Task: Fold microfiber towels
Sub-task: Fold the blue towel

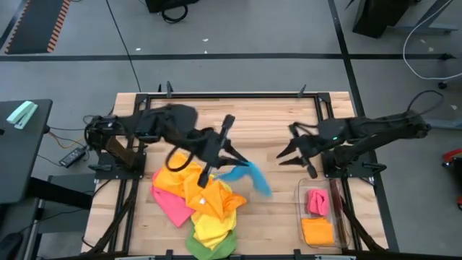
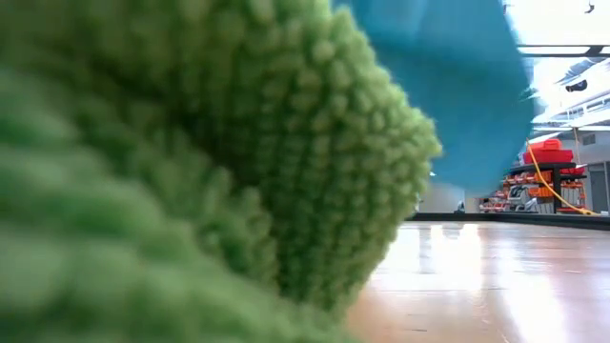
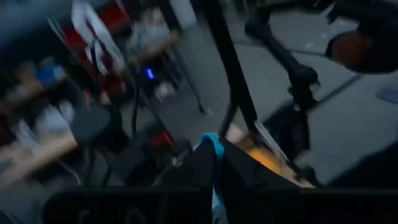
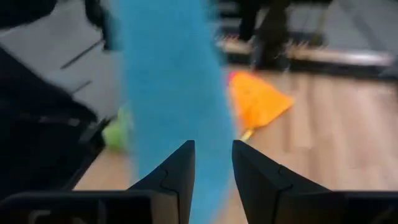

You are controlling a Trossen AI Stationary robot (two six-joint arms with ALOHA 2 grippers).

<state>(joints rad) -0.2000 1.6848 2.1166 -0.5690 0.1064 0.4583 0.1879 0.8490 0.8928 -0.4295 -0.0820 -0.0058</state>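
Left gripper (image 1: 229, 160) pinched tight on one corner of blue towel (image 1: 249, 175), lifted over middle of tabletop (image 1: 274, 123); left wrist view shows a sliver of blue cloth (image 3: 214, 149) nipped between the dark fingers. Towel hangs free off that corner; in high view it trails toward right edge & a bit toward front edge. Right wrist view: cloth (image 4: 168, 93) hangs as a narrow strip, long axis roughly vertical, bunched not flat.

Right gripper (image 1: 292, 148) near right-centre of tabletop, facing the hanging towel w/ a gap between. Fingers (image 4: 174, 177) part-spread, nothing between them; blue strip hangs just beyond the tips.

Rest of towels: loose pile (image 1: 198, 206) (orange, pink, yellow, green) at front-left of centre, overlapping. Green one (image 2: 191, 152) sits right up against low camera. Clear bin (image 1: 302, 217) by front-right corner holds a pink & an orange cloth.

Handling (judgement): light, limp, fuzzy pile – grips well, not slippery, not fragile, holds no shape. One-corner hold lets it swing & twist. Best 2nd hold prob. a neighbouring corner or free edge, so it can be stretched flat before folding.
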